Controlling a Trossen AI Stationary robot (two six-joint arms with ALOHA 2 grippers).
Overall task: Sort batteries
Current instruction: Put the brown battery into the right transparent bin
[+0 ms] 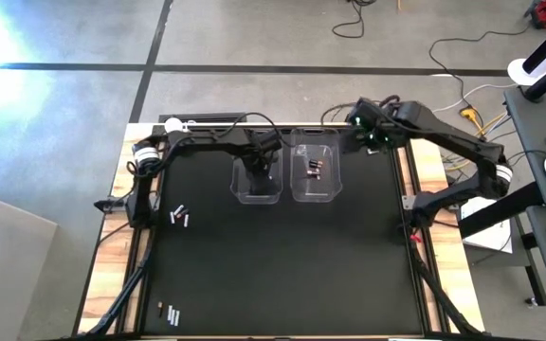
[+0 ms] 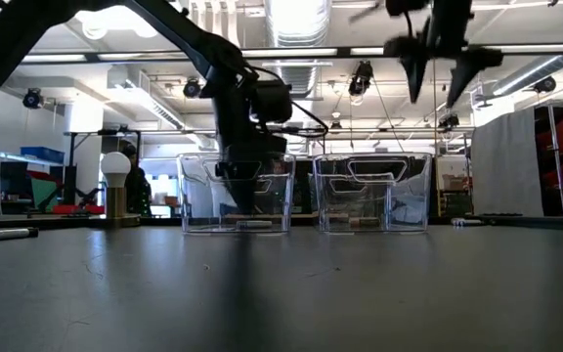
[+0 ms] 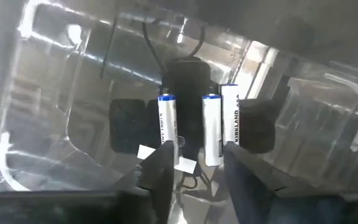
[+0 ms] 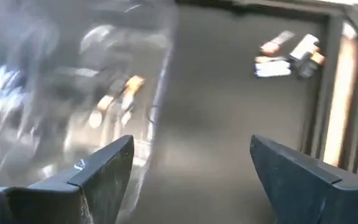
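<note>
Two clear plastic bins stand side by side at the table's far middle, the left bin [image 1: 257,180] and the right bin [image 1: 316,175]. My left gripper [image 3: 197,168] reaches down into the left bin [image 2: 235,194] with its fingers open. Three silvery-white batteries [image 3: 212,127] lie on that bin's floor just beyond the fingertips. Dark batteries with reddish marks [image 1: 314,170] lie in the right bin. My right gripper [image 4: 191,174] is open and hangs high [image 2: 438,73] just right of the right bin. More batteries lie on the table at the left [image 1: 180,216], the near left [image 1: 171,314] and the far right [image 4: 288,53].
A metal knob with a white ball [image 2: 115,186] stands at the table's far left corner [image 1: 173,123]. The black mat [image 1: 282,265] is bare across its middle and near side. Cables run along the table's wooden side rails [image 1: 425,275].
</note>
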